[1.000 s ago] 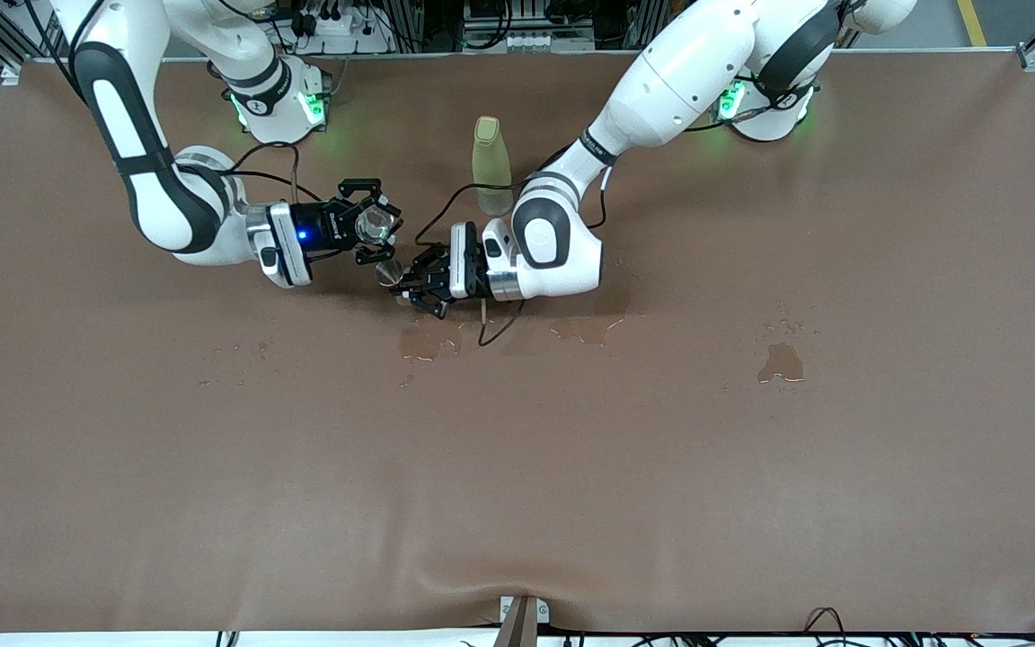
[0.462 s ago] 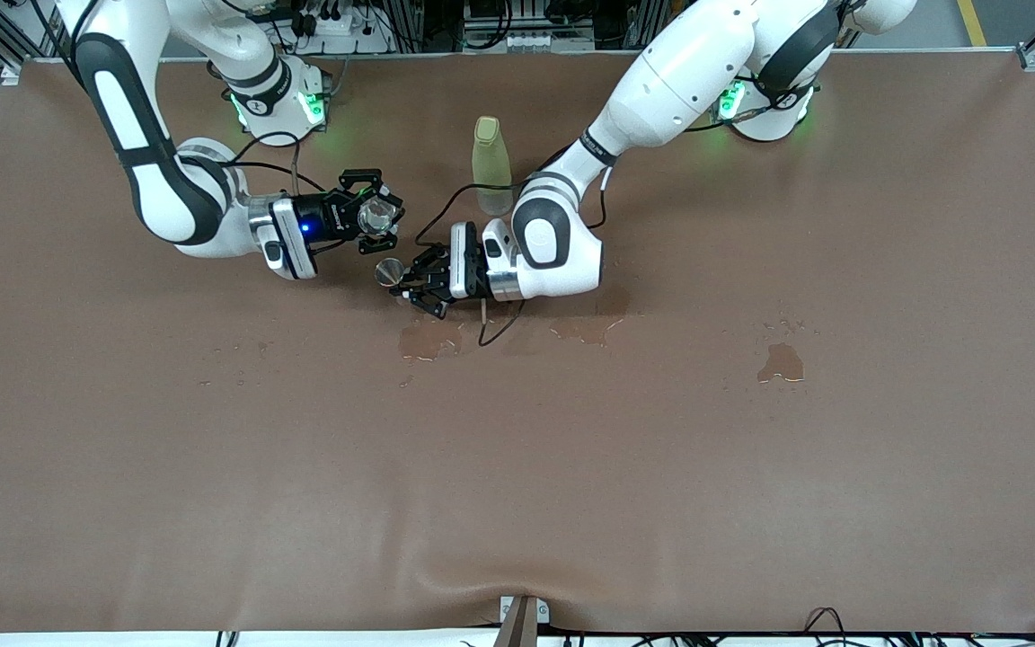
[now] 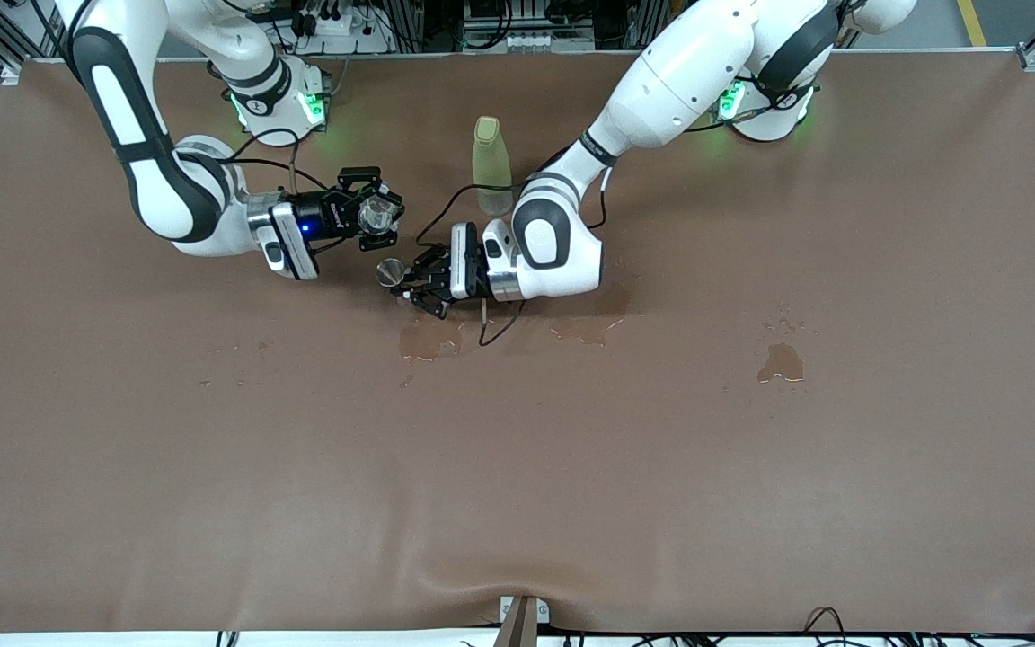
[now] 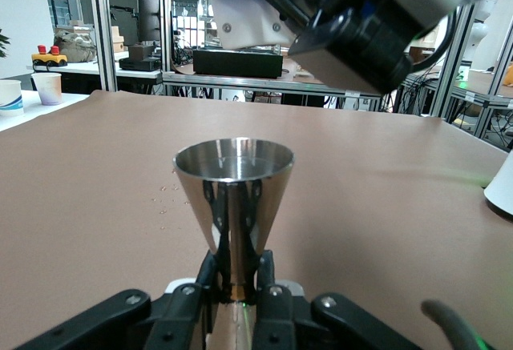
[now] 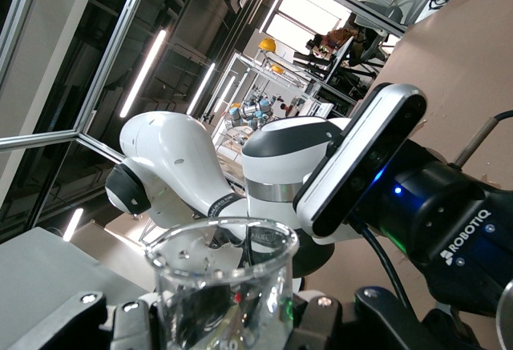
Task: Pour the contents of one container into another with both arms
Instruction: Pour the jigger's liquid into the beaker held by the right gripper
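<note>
A polished metal cup, a clear glass beaker, a translucent plastic bottle and glossy white arms are seen over a matt brown table.

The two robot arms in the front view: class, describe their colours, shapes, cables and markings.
Both arms are glossy white with rounded segments and dark grey joint bands. Each base glows green. Thin black cables loop along the wrists. The left gripper and right gripper are black with skeletal fingers; a blue light shows on the right wrist. The right wrist view shows ROBOTIQ lettering on a black gripper body.
</note>
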Motion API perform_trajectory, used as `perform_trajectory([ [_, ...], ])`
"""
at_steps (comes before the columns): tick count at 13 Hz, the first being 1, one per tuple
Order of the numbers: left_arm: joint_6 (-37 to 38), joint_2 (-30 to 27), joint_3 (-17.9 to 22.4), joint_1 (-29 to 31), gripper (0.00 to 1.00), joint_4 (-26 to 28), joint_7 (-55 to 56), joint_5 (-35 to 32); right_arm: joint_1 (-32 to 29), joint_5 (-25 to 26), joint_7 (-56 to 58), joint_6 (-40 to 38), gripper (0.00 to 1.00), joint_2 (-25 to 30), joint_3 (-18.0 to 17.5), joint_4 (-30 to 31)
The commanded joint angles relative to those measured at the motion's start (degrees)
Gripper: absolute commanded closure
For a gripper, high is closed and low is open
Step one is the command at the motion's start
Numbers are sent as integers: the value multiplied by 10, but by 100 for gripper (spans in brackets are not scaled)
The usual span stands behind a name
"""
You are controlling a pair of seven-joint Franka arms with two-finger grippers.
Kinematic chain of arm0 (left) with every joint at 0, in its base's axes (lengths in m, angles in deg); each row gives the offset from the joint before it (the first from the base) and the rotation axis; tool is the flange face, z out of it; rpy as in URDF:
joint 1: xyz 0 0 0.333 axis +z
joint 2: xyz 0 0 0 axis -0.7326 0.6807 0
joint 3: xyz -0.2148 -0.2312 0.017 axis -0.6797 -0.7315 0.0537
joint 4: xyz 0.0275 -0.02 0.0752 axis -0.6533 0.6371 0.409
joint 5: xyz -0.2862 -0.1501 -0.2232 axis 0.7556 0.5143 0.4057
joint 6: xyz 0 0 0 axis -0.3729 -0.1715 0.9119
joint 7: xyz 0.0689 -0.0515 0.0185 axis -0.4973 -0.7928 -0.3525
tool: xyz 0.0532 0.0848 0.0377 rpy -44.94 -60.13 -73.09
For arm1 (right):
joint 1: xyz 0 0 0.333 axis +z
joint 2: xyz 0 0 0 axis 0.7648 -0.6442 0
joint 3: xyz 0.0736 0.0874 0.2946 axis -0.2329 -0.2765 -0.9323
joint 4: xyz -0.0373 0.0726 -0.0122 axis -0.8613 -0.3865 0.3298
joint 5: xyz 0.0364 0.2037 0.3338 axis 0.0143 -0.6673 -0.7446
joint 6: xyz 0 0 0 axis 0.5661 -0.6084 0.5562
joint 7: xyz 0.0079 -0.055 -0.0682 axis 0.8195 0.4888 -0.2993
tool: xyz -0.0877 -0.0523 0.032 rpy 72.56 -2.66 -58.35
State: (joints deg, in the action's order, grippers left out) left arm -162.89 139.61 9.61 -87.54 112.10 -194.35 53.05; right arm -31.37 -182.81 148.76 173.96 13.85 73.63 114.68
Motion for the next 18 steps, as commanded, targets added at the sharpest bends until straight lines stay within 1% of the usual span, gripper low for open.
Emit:
perform_trajectory([
  [1, -5, 1, 2, -5, 100, -2, -3, 5, 8, -14, -36, 6, 100, 24, 4, 12],
  [4, -5, 0, 2, -5, 100, 0, -3, 6, 7, -14, -41, 7, 100, 24, 4, 10],
  [8, -5, -1, 1, -5, 100, 4, -3, 7, 7, -14, -86, 6, 100, 24, 4, 10],
  [11, -5, -1, 1, -5, 100, 4, -3, 7, 6, -14, -144, 6, 100, 23, 4, 10],
  [18, -5, -2, 1, -5, 100, 7, -3, 7, 4, -15, -220, 6, 100, 24, 4, 8],
])
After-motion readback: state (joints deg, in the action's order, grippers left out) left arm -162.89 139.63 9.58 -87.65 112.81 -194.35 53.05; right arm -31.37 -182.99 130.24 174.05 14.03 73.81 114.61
